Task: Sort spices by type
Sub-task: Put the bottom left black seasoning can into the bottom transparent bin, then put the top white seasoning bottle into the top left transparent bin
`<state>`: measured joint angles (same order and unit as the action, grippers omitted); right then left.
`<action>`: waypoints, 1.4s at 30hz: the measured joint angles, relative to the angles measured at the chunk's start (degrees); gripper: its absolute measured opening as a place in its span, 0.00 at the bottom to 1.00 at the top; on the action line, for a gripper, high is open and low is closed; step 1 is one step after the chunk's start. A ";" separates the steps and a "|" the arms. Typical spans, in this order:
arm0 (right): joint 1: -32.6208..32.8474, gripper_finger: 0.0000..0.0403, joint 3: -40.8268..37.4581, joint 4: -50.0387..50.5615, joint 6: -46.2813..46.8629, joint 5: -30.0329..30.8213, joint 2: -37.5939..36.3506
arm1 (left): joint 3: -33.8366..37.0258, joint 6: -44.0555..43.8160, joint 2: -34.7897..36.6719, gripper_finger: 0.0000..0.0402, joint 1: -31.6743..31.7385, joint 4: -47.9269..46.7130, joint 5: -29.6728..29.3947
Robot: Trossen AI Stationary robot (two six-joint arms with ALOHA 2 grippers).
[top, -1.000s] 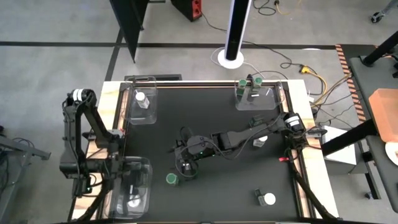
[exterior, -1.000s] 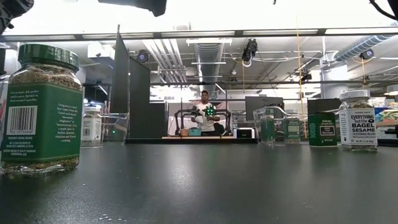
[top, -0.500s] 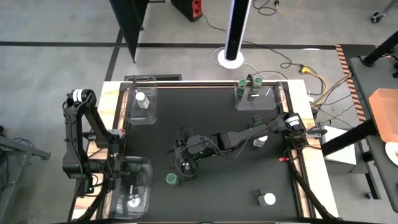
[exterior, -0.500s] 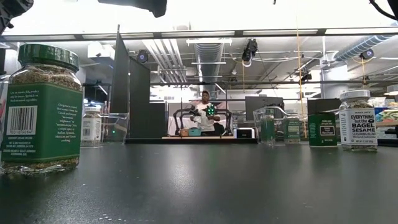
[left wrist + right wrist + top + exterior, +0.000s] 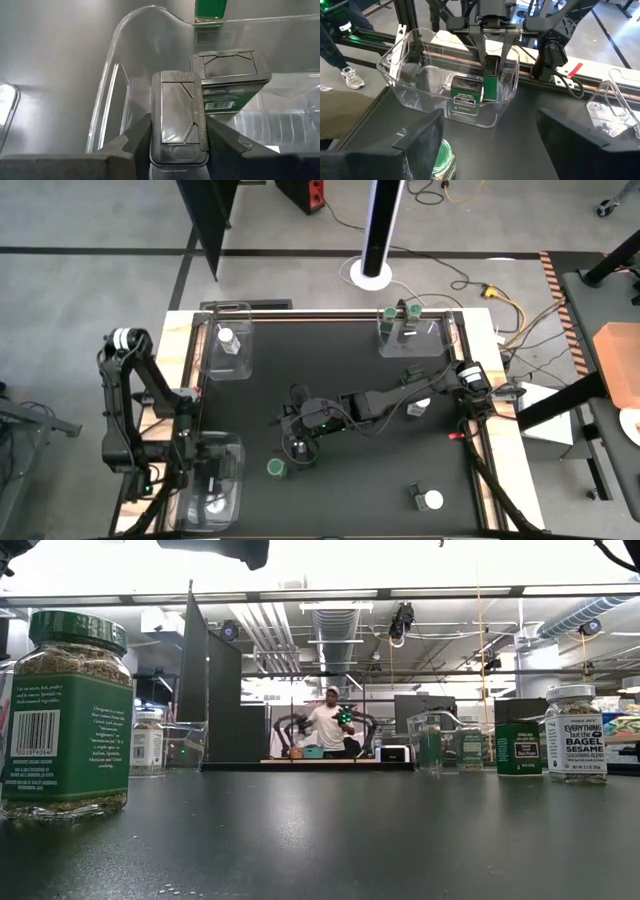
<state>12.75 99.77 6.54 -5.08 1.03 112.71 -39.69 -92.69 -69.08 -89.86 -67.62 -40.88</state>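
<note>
My left gripper is clamped on a green spice tin, holding it upright inside the clear tray. 1 matching tin already stands upright in that tray, just beside and below the held one.

The risk I see is in the release. The held tin hangs close to the standing tin, and I cannot tell whether its bottom edge rests on the tray floor. If I let go while it is off the floor, it could tip onto its neighbour or clatter against the tray wall just beyond the fingers. If I push lower without checking, the fingers could jam the tin on the other tin's edge and drag the light tray across the table.

My right gripper hangs with its fingers wide apart, and a green-lidded jar stands just below and to 1 side of it. Any careless descent there could knock that jar over.
</note>
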 joint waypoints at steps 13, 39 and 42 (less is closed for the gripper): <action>0.00 0.76 -0.09 -0.02 0.00 -0.02 0.00 | -0.02 -8.25 -2.61 0.34 0.00 0.49 4.16; 0.25 0.81 -0.07 -0.02 1.60 0.67 0.00 | -11.57 -7.29 -2.60 0.46 0.11 -12.27 1.04; 1.04 0.79 0.24 0.49 1.72 0.68 0.00 | -13.66 -6.78 -2.87 0.46 0.13 -13.51 -3.76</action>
<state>13.79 100.01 7.03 -3.36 1.72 112.71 -53.35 -99.47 -71.96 -89.73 -81.13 -44.64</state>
